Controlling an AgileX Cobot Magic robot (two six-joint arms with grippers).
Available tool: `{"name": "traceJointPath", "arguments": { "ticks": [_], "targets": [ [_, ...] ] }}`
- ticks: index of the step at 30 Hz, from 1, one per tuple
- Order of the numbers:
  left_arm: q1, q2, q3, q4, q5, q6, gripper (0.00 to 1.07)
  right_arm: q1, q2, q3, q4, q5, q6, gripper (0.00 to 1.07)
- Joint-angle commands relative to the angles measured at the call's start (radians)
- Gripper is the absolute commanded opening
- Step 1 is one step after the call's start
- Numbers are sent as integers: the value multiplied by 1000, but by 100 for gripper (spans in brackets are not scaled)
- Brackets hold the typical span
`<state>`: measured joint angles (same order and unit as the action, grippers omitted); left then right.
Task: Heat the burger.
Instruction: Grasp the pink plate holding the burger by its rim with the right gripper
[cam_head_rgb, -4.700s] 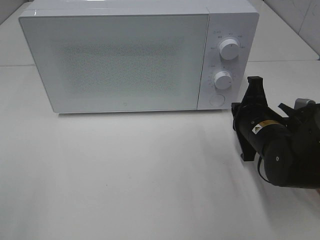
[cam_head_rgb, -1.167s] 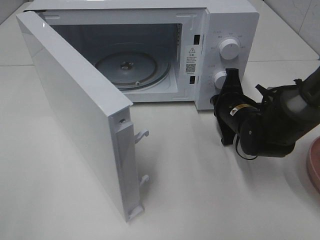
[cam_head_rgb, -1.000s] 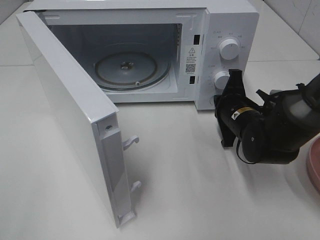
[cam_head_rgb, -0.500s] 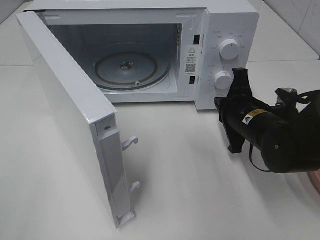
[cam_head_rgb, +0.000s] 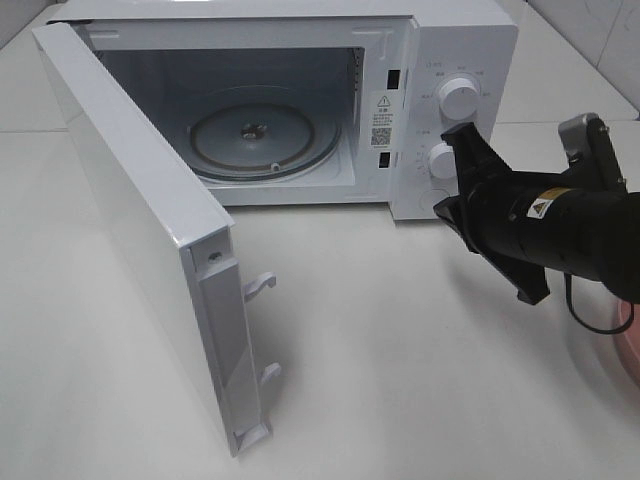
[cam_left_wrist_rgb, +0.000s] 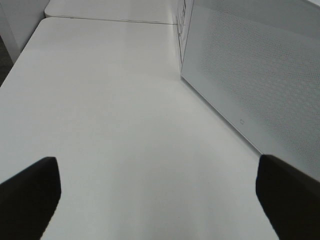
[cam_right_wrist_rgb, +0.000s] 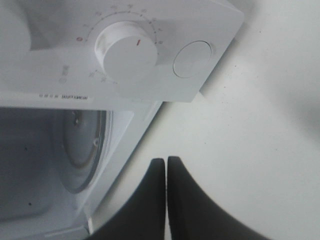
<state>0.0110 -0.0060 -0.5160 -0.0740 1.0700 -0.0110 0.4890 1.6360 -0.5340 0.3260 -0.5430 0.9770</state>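
Am holding right black pincer pressed together near open white microwave; left black pincer spread, empty. Burger not showing anywhere. Am expecting soft, light stack: taking gently by sides.

This looks like a robotics lab staged as a kitchen corner. A white microwave with its door swung open sits on a plain white desk. A black robot arm hangs beside it, and there is a pale tiled wall behind.

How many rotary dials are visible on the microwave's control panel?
2. The upper dial sits near the top of the control panel; the lower dial is below, its edge overlapped by the right gripper. None seems hidden.
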Motion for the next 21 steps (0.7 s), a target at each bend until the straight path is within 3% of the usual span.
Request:
{"name": "traceJointPath", "arguments": {
  "ticks": [1,12,21],
  "targets": [
    [-6,-4,0,-1,0,-2,98,0,-72,1,-13,116,-248,0],
    [-6,-4,0,-1,0,-2,98,0,-191,1,-11,371,-645,0],
    [-6,-4,0,-1,0,-2,98,-27,-274,1,-11,556,-776,0]
  ]
}}
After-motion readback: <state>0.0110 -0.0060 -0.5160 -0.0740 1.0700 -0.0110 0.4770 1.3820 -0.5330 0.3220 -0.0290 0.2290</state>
